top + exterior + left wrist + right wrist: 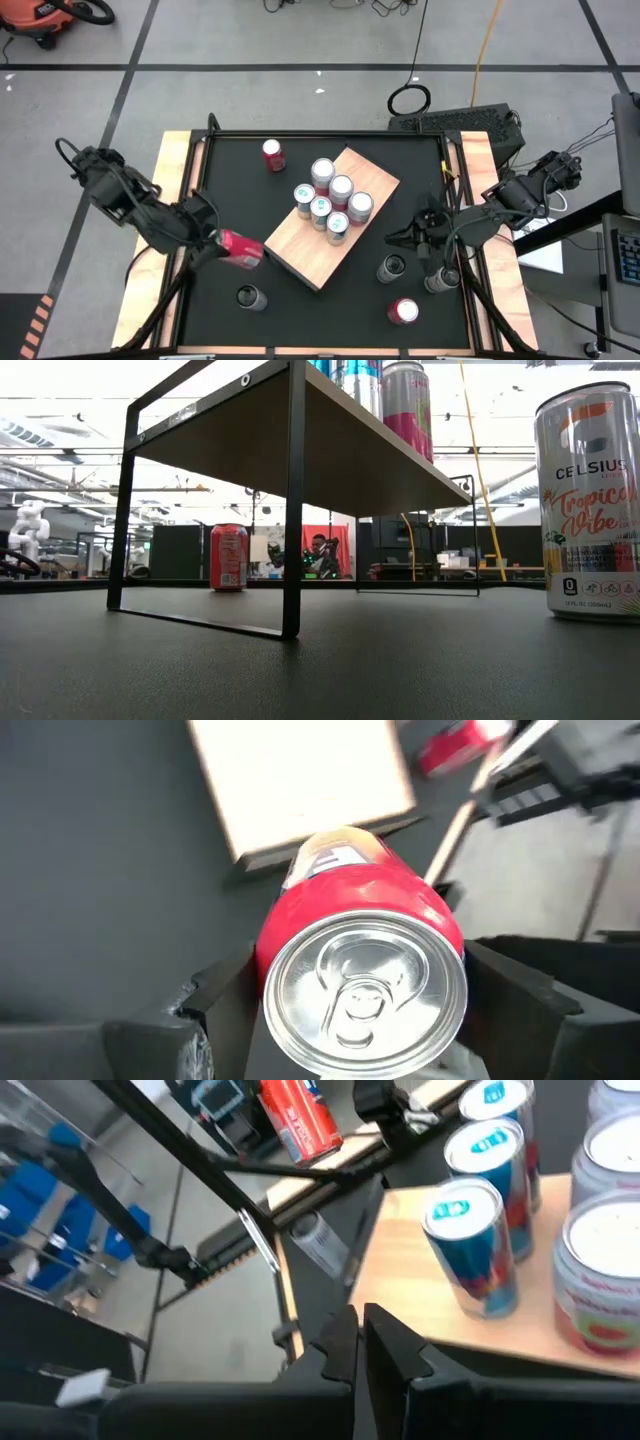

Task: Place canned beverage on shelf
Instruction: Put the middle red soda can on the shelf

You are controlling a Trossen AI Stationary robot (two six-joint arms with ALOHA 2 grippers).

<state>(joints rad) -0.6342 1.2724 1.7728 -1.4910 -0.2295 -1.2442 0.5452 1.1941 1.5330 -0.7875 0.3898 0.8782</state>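
Left pincer point(232, 250) of mine is clamped sideways on a red can point(242, 249), fingers point(215, 988) spread about a can's width; the can lies horizontal in the grip, lifted over the black tabletop point(230, 200). Its silver top point(362, 985) faces my wrist camera. Ahead of the pincer, just past the can's far end, sits the shelf point(300, 245), near corner closest. Six cans point(331, 199) stand clustered on the shelf's far half. Another red can point(273, 155) stands on the table beyond the shelf. One dark can point(249, 297) stands on the table close beside my pincer. Right pincer point(425, 240) waits past the shelf's other side, fingers closed, nothing held.
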